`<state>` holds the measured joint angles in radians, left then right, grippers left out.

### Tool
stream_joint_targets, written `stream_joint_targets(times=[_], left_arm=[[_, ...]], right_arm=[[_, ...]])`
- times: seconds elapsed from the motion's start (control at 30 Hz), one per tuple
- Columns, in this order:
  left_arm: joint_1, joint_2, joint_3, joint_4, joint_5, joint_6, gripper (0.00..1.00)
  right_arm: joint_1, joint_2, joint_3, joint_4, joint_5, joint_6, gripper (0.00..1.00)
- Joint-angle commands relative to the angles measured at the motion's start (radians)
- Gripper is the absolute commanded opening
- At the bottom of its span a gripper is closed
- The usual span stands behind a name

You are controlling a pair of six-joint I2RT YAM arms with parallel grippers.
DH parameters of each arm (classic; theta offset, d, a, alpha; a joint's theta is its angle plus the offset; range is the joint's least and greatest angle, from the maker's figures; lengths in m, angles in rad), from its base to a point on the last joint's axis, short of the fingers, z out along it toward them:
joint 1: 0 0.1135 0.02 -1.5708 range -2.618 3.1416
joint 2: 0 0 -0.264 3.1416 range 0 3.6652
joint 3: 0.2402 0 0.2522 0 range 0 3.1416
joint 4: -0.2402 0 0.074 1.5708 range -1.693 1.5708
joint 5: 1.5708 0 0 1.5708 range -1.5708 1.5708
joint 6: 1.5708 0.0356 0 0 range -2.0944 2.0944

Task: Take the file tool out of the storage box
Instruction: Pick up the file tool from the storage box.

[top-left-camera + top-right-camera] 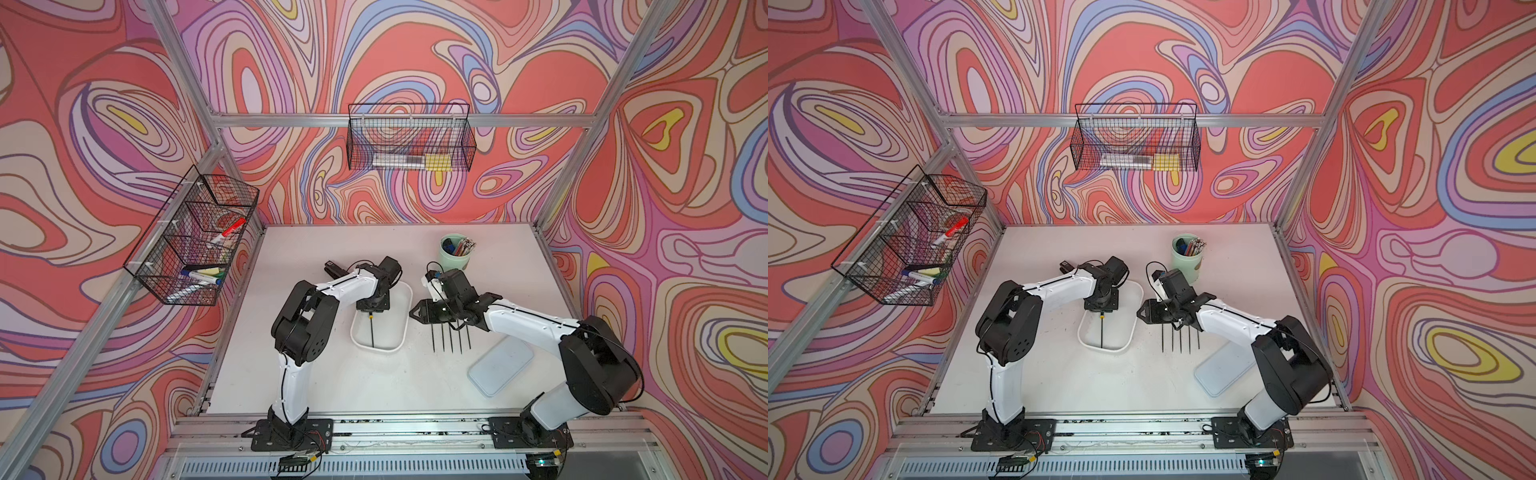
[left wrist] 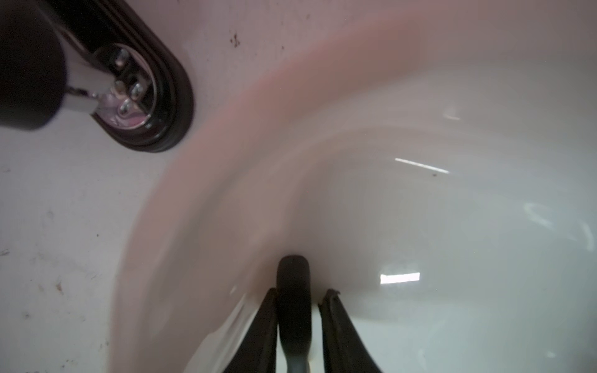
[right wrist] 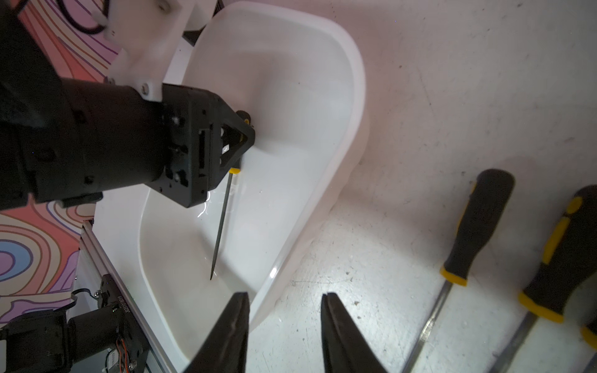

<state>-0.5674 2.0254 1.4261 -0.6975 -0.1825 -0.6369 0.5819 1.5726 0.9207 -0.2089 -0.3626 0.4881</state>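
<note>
The storage box (image 1: 405, 316) (image 1: 1133, 320) is a white tub in mid-table. The file tool (image 1: 372, 332) (image 1: 1101, 332) lies inside it, a thin dark shaft (image 3: 223, 222) with a black handle (image 2: 294, 290). My left gripper (image 1: 370, 311) (image 1: 1100, 309) (image 3: 240, 139) reaches down into the box. Its fingers (image 2: 273, 323) are closing on the handle, whose end sticks out past the tips. My right gripper (image 1: 415, 313) (image 1: 1142, 313) (image 3: 284, 295) hovers just right of the box, open and empty.
Several other files (image 1: 451, 338) (image 1: 1179, 340) (image 3: 478, 226) lie in a row under the right arm. A pale-blue lid (image 1: 500, 365) lies at the front right. A green pencil cup (image 1: 455, 251) stands at the back. A black stapler-like thing (image 1: 332, 270) lies behind the box. Wire baskets (image 1: 409, 139) hang on the walls.
</note>
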Motion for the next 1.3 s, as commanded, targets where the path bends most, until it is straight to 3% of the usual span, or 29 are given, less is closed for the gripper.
stream_joint_targets(times=[0.0,0.23,0.47,0.7,0.97,1.27], left_arm=[[0.01,0.019,0.015,0.038,0.035,0.017,0.22],[0.012,-0.1,-0.045,0.206,0.173,0.016,0.11],[0.022,-0.226,-0.098,0.376,0.331,-0.028,0.1],[0.039,-0.267,-0.109,0.47,0.466,-0.104,0.09],[0.039,-0.272,-0.09,0.475,0.489,-0.115,0.08],[0.047,-0.291,-0.108,0.494,0.511,-0.126,0.08]], right_arm=[[-0.005,-0.028,-0.013,0.017,0.011,0.004,0.38],[-0.005,-0.039,-0.053,0.114,-0.085,0.042,0.38],[-0.005,-0.045,-0.077,0.227,-0.209,0.106,0.38],[-0.005,-0.04,-0.078,0.254,-0.232,0.115,0.37],[-0.005,-0.036,-0.075,0.259,-0.239,0.114,0.18],[-0.005,-0.027,-0.075,0.253,-0.228,0.11,0.16]])
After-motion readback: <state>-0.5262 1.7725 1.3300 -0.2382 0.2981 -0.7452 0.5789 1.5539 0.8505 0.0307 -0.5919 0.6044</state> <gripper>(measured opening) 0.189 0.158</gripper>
